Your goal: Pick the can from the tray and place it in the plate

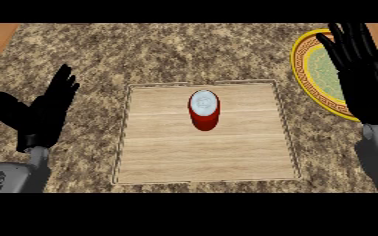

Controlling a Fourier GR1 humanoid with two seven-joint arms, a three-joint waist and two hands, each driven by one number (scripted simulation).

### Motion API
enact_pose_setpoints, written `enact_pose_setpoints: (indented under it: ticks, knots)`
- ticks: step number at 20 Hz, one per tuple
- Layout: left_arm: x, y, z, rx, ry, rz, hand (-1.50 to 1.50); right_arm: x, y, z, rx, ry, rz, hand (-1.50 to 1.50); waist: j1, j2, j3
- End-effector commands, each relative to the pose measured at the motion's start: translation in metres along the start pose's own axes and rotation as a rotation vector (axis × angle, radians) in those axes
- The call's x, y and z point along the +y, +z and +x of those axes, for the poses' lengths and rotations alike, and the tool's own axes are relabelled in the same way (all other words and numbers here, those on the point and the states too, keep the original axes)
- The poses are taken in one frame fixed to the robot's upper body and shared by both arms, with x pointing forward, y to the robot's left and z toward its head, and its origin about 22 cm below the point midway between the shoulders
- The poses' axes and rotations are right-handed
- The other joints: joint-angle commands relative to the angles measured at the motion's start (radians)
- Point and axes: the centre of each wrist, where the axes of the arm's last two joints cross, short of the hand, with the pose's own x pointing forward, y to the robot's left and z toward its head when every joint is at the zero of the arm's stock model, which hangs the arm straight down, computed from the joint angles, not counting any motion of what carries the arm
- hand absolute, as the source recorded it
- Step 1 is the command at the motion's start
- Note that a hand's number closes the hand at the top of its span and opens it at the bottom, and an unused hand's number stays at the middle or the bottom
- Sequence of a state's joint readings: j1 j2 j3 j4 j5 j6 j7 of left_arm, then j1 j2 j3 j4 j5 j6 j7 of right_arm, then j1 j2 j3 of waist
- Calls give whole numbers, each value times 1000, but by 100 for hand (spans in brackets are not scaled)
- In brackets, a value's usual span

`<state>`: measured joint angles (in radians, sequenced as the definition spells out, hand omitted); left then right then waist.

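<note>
Head view, looking steeply down: the fingers (64,82) of the left hand (44,112) are straight and spread, pointing up and away, grasping nothing. That hand rests open near the left edge of the tabletop (148,50), just left of the tray (199,152) and apart from it, with its grey forearm (26,175) coming in at the view's lower left corner. On the other side, the fingers (351,42) of the right hand (360,87) are likewise extended and released, holding nothing. The right hand shows at the right edge, lying across the right part of the plate (301,67) as seen from above, though whether it touches the plate cannot be told. The can (204,109) stands upright on the tray, near its middle and a little toward the tray's far edge, red-sided with a pale round top, well apart from both hands. The tray is a light wooden board with a thin pale border, set in the middle of the speckled stone tabletop toward its near edge. The plate, yellow-rimmed with a red patterned band and a green centre, sits by the tabletop's right edge toward the far right corner, near the tray's far right corner but not touching it.
</note>
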<state>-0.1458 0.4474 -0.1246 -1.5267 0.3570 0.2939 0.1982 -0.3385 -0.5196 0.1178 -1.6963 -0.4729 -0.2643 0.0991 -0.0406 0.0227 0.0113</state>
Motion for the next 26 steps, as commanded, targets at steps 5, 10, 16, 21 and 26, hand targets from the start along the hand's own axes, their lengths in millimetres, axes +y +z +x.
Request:
enact_pose_setpoints:
  ticks: [5,10,16,21,26]
  knots:
    - [-26,24,-64,203,-30,-106,0,-3,-65,66,-115,117,87,150,78,-15,-13]
    - [-63,27,-75,233,24,-177,0,11,-55,8,-75,460,-205,-150,58,-16,-13]
    - [-43,39,-93,236,37,-160,0,11,-38,-22,-147,361,-106,-150,45,-22,-11]
    - [-49,49,-89,242,30,-146,0,7,-35,18,-60,517,34,-150,38,-26,-12]
    - [-48,37,-82,239,32,-167,0,17,-47,39,136,767,263,-150,54,-22,-15]
